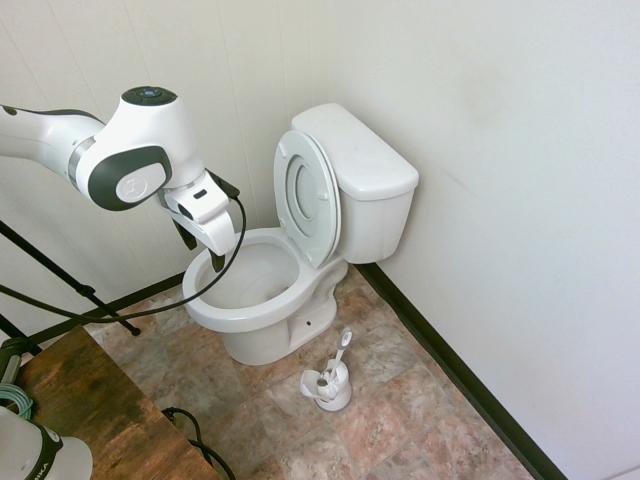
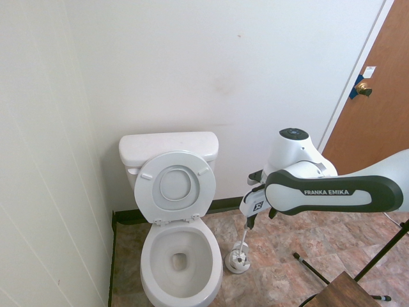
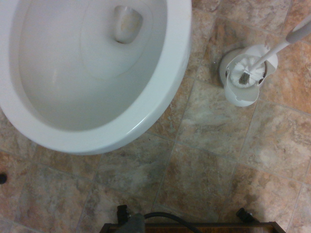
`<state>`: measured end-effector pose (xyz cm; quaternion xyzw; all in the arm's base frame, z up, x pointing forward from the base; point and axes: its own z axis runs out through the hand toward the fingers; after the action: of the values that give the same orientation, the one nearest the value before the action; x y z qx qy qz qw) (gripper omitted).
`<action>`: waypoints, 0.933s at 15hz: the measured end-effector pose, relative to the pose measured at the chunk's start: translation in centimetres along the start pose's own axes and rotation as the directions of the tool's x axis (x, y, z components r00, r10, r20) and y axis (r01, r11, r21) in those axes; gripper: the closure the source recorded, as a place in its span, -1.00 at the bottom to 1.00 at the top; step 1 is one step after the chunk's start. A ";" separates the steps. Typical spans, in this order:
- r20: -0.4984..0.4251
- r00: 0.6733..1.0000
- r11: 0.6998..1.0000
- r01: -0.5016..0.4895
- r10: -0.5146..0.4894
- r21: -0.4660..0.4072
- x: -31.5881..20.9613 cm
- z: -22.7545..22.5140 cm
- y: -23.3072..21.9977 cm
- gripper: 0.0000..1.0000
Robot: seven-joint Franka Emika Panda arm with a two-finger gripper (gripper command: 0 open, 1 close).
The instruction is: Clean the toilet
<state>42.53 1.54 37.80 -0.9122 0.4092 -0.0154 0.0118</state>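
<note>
First exterior view: the white arm [image 1: 120, 150] reaches in from the left, its gripper [image 1: 203, 252] pointing down above the near rim of the toilet [image 1: 290, 270].
Gripper: 2 dark fingers [image 1: 185, 236] spread apart, released, grasping nothing, clear of the porcelain.
Toilet: stands against the far wall on the tiled floor [image 1: 400, 400], bowl toward the camera, tank [image 1: 365, 180] behind it.
Seat and lid: both raised, leaning back against the tank.
Bowl: white and uncovered, a little water at the bottom.
Toilet brush: sits in its white holder [image 1: 328, 385] on the floor just right of the bowl's base, thin handle [image 1: 341, 350] tilted up and to the right.
Baseboard: dark strip [image 1: 450, 370] along the foot of the right wall.
Wooden table: brown top [image 1: 90, 410] at the near left corner.
Second exterior view: arm enters from the right; the gripper [image 2: 250, 220] hangs to the right of the bowl [image 2: 181, 256], in front of the brush handle as seen here, but not touching it as the other views show.
Door: brown wood [image 2: 374, 109] with a brass knob [image 2: 363, 88], far right.
Wrist view: looks straight down on the bowl rim [image 3: 165, 97] and, beside it, the brush head [image 3: 248, 72] resting in its holder, bristles showing.
</note>
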 end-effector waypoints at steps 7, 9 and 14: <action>-0.029 0.991 0.991 -0.130 0.130 -0.026 5.0 3.3 -1.8 -1.00; -0.045 0.978 0.978 -0.205 0.203 -0.045 7.8 5.2 -2.7 -1.00; -0.037 0.930 0.924 -0.368 0.367 -0.101 16.2 13.1 -3.8 -1.00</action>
<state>56.59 -7.89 25.11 -0.8186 0.5731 0.0009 -0.0374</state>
